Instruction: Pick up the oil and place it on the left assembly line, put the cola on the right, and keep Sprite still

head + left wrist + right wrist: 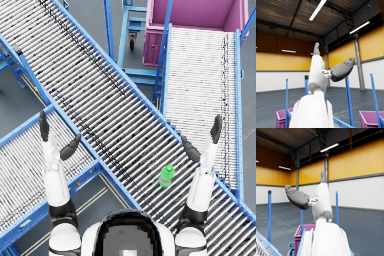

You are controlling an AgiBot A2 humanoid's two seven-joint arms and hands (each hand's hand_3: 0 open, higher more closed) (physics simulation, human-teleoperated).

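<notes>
the wide central roller line (100,100) is laid on a slant across the head view and is bounded by blue rails on both sides, so anything taken off it would have to be lifted over a rail. the left assembly line (20,165) is set against it at the lower left. the right assembly line (200,75) runs up toward a purple bin (200,12). each side line is judged to be served by the arm on its own side.

the left hand (54,144) is raised over the left line, and the right hand (204,146) is raised over the rail between the central and right lines. both are spread wide with nothing held, in what seems a waiting pose.

the green sprite bottle (167,175) is found on the central rollers, just beside the right forearm and apart from the hand. whether it stands or lies cannot be told. no oil or cola is seen in any view, so no pick is judged begun. any sweep of the right arm should be kept off the bottle.
</notes>
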